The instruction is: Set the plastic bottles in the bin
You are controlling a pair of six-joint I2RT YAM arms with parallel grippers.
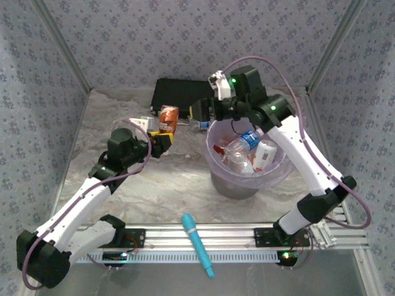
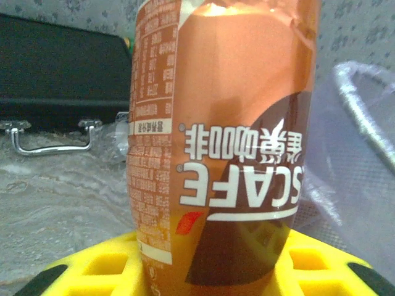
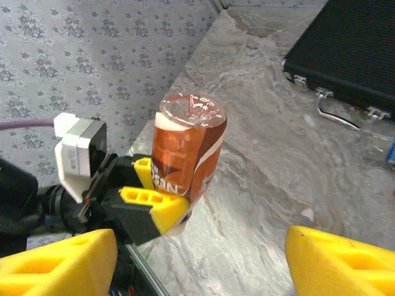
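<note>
Orange bottle (image 1: 168, 118) near upright between left fingers (image 3: 148, 200), broad end up.

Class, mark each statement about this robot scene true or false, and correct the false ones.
1. The left gripper is shut on the orange bottle. True.
2. The bin is empty. False: several bottles lie in it.
3. The right gripper grips a bottle. False: it is open, holding nothing.
4. The black box lies at the back of the table. True.
5. The cyan stick is in the bin. False: it lies by the near edge.
</note>
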